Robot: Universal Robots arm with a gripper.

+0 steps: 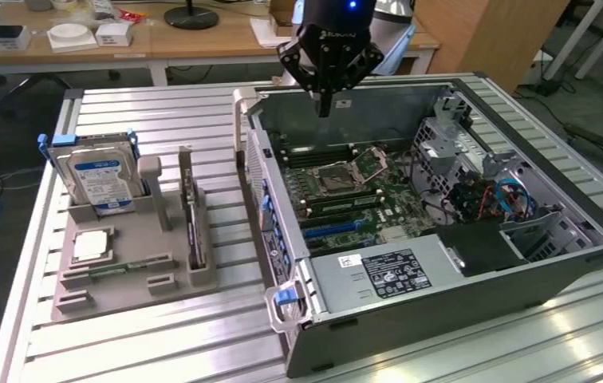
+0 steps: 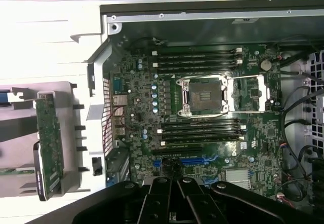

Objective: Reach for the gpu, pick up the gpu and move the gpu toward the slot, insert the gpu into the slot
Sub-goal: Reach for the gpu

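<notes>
One gripper (image 1: 324,105) is seen shut, nothing held, above the open case (image 1: 557,263). Gpu (image 1: 192,219) is stood on edge in the grey holder (image 1: 136,239), roughly 7 o'clock from the gripper in the exterior view, well apart. Long axis is aligned 12-to-6.

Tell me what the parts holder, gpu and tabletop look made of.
Parts holder: probably matte grey-beige plastic; dull uniform colour, blocky moulded shapes.
gpu: green circuit board, studded with small components.
Tabletop: likely aluminium; silvery ribbed slats catching glare.
</notes>
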